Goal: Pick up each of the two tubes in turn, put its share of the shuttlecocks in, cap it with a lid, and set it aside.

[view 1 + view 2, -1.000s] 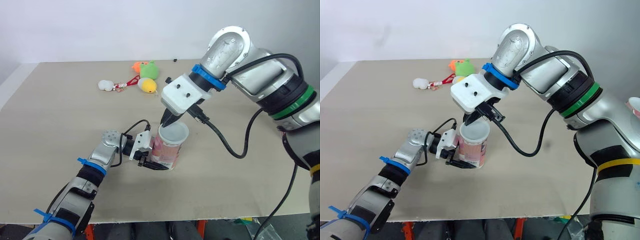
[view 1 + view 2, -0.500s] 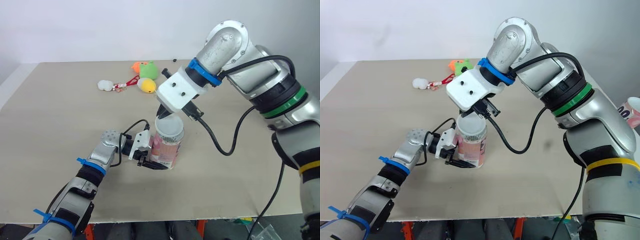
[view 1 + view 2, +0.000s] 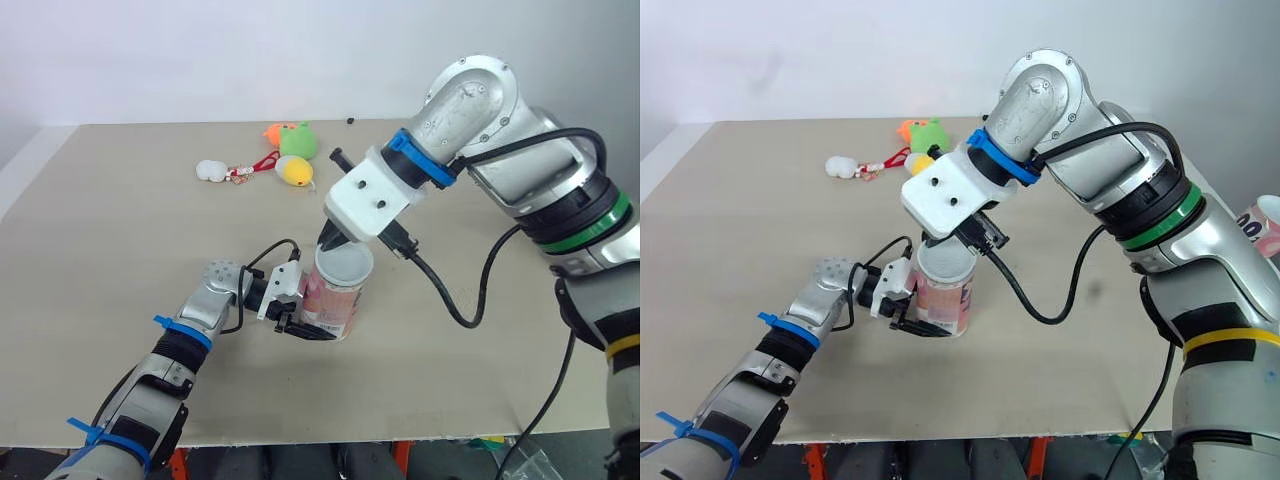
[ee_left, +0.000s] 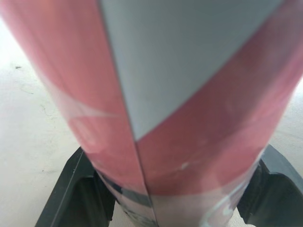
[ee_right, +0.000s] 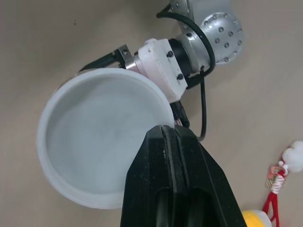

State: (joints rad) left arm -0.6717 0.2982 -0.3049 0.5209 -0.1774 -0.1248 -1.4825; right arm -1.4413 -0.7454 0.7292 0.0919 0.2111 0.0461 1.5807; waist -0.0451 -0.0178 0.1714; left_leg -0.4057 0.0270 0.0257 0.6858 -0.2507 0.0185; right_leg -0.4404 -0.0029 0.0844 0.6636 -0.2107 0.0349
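Nearest me, my left gripper still clamps the base of the pink tube, which stands upright on the table, unmoved. On its mouth the white lid now sits slightly lower and further right than half a second ago, its rim pressed by the shut right gripper. Toys lie beyond, unchanged.

The lid sits over the mouth of the tube, so its inside is hidden. The right tool hides part of the lid's rim. A 2nd tube is cut off at the picture's edge. A black speck far back on the desk is too small to tell.
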